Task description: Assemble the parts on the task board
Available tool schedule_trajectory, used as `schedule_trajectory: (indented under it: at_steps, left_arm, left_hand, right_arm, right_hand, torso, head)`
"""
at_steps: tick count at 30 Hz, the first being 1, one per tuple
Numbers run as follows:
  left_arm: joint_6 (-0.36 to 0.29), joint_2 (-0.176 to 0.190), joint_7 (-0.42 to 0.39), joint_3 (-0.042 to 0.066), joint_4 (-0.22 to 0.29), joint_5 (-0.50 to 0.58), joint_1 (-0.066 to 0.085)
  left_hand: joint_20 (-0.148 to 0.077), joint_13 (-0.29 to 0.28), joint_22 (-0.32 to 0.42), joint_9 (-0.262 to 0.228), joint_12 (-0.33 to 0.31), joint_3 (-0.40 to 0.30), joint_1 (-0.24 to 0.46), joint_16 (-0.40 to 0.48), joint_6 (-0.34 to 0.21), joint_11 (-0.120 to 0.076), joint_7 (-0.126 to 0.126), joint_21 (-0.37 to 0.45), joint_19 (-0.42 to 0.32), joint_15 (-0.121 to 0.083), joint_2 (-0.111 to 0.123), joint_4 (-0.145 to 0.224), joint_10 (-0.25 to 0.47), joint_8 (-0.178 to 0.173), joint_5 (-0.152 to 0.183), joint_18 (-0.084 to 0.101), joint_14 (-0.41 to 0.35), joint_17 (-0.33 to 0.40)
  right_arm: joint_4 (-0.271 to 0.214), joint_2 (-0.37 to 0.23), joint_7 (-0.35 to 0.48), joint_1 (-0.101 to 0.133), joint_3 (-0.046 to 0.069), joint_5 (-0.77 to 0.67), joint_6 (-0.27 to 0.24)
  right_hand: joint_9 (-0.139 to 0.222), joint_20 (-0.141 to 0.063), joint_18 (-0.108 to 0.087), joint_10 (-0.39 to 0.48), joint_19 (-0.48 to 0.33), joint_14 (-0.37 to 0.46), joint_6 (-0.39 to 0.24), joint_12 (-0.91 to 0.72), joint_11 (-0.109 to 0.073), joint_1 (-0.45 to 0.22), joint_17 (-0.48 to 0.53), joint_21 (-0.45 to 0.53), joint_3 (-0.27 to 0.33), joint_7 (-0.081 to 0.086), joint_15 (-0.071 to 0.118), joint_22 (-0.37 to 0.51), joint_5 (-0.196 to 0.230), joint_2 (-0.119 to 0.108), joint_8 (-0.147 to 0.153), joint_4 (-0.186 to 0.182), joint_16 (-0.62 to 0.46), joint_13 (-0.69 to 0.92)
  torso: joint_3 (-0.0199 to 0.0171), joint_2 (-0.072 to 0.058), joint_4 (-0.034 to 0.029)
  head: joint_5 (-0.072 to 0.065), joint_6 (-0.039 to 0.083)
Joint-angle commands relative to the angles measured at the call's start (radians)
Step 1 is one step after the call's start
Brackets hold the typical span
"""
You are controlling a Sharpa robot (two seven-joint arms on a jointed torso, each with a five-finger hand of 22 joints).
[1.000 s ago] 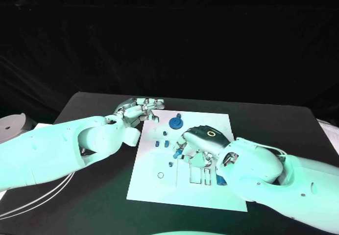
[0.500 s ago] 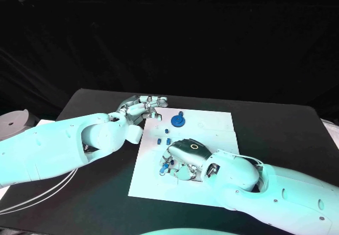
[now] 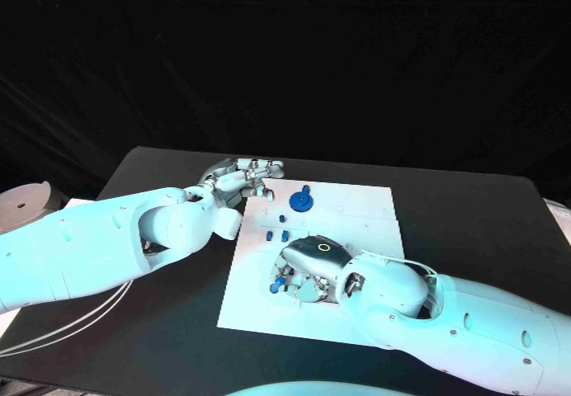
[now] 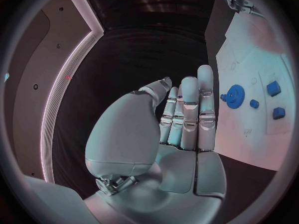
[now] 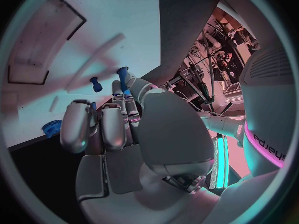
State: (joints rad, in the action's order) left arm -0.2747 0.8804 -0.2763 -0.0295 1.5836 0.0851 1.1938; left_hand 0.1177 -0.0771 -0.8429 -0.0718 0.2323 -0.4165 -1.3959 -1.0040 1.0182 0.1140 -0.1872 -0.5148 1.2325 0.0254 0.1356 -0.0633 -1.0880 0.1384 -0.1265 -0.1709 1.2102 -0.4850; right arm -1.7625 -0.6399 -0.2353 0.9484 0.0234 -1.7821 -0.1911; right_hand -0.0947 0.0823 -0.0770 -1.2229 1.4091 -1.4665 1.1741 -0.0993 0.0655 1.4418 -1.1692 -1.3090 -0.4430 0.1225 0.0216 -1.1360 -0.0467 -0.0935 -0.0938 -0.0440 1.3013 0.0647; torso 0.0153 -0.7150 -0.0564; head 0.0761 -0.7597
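The white task board lies in the middle of the black table. A blue gear sits near its far edge, with small blue pieces just in front of it. My right hand hovers low over the board's near left part, fingers curled. In the right wrist view the right hand pinches a blue peg between thumb and finger, close to another blue peg standing on the board. My left hand is at the board's far left corner, fingers straight and holding nothing, beside the gear.
A rectangular recess is cut into the board near the right hand. A round pale object stands off the table's left side, and cables run under my left arm. Bare black table lies right of the board.
My right hand has moved from the board's middle toward its near left part. The left hand has stayed at the far left corner.
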Motion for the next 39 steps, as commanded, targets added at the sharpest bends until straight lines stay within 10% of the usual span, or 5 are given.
schedule_trajectory:
  at_steps: [1, 12, 23, 32, 39]
  left_arm:
    - [0.020, -0.002, -0.004, 0.001, 0.002, 0.003, 0.000]
    - [0.021, -0.002, -0.002, 0.001, 0.002, 0.003, 0.000]
    - [0.021, -0.002, 0.003, 0.001, 0.004, 0.003, 0.000]
    - [0.022, -0.001, 0.005, 0.001, 0.003, 0.003, 0.000]
    - [0.025, 0.002, 0.007, 0.000, 0.002, 0.003, 0.000]
  left_hand:
    - [0.002, 0.000, 0.001, 0.001, 0.004, 0.005, 0.007, -0.006, -0.007, -0.003, 0.002, 0.002, 0.003, -0.003, -0.005, 0.001, 0.007, 0.006, 0.004, -0.011, -0.007, 0.002]
    - [0.002, 0.000, 0.001, 0.001, 0.004, 0.005, 0.007, -0.006, -0.007, -0.003, 0.002, 0.002, 0.003, -0.003, -0.005, 0.001, 0.007, 0.006, 0.004, -0.011, -0.007, 0.002]
    - [0.002, 0.000, 0.001, 0.001, 0.004, 0.005, 0.007, -0.006, -0.007, -0.003, 0.002, 0.002, 0.003, -0.003, -0.005, 0.001, 0.007, 0.006, 0.004, -0.011, -0.007, 0.002]
    - [0.002, 0.000, 0.001, 0.001, 0.004, 0.005, 0.007, -0.006, -0.007, -0.003, 0.002, 0.002, 0.003, -0.003, -0.005, 0.001, 0.007, 0.006, 0.004, -0.011, -0.007, 0.002]
    - [0.002, 0.001, 0.003, 0.001, 0.007, 0.008, 0.006, -0.007, -0.008, -0.003, 0.002, 0.005, 0.004, -0.003, -0.007, 0.002, 0.009, 0.008, 0.003, -0.011, -0.008, 0.003]
  right_arm:
    - [0.005, 0.003, -0.021, -0.003, -0.003, -0.027, 0.041]
    - [0.013, 0.027, -0.046, -0.003, -0.006, -0.055, 0.078]
    - [0.025, 0.039, -0.041, -0.002, -0.013, -0.030, 0.082]
    - [0.000, 0.014, -0.027, -0.003, -0.013, -0.015, -0.058]
    - [-0.068, -0.096, 0.010, 0.004, 0.014, 0.085, -0.198]
  right_hand:
    - [-0.001, -0.001, -0.011, -0.007, -0.003, -0.039, 0.001, 0.004, -0.004, 0.008, 0.001, 0.003, -0.005, 0.004, 0.000, 0.001, -0.003, 0.003, 0.000, 0.001, 0.001, 0.001]
    - [0.002, 0.003, -0.012, 0.005, -0.007, -0.038, -0.012, 0.017, 0.002, -0.009, 0.007, 0.007, 0.000, 0.008, -0.005, 0.007, -0.003, -0.008, 0.010, -0.003, -0.002, -0.001]
    - [0.031, 0.047, -0.018, 0.220, -0.023, -0.030, -0.172, 0.036, 0.057, -0.078, 0.039, 0.032, 0.091, 0.059, -0.050, 0.042, -0.008, -0.061, 0.033, -0.025, -0.019, -0.003]
    - [0.030, 0.056, -0.020, 0.269, -0.023, -0.028, -0.233, 0.028, 0.066, -0.069, 0.042, 0.031, 0.186, 0.069, -0.058, 0.044, -0.007, -0.053, 0.032, -0.034, -0.015, -0.001]
    - [0.025, 0.054, -0.022, 0.226, -0.026, -0.025, -0.206, 0.002, 0.058, -0.045, 0.056, 0.037, 0.231, 0.063, -0.053, 0.055, -0.008, -0.038, 0.026, -0.042, -0.020, 0.002]
  torso:
    - [-0.0006, 0.001, 0.0006]
    - [0.0003, 0.001, -0.0001]
    - [-0.0003, 0.001, 0.0010]
    - [-0.0017, 0.000, 0.0002]
    - [-0.0008, 0.002, 0.0043]
  head:
    - [0.000, -0.001]
    - [-0.002, 0.000]
    - [-0.003, 0.000]
    - [-0.007, 0.003]
    - [-0.022, 0.014]
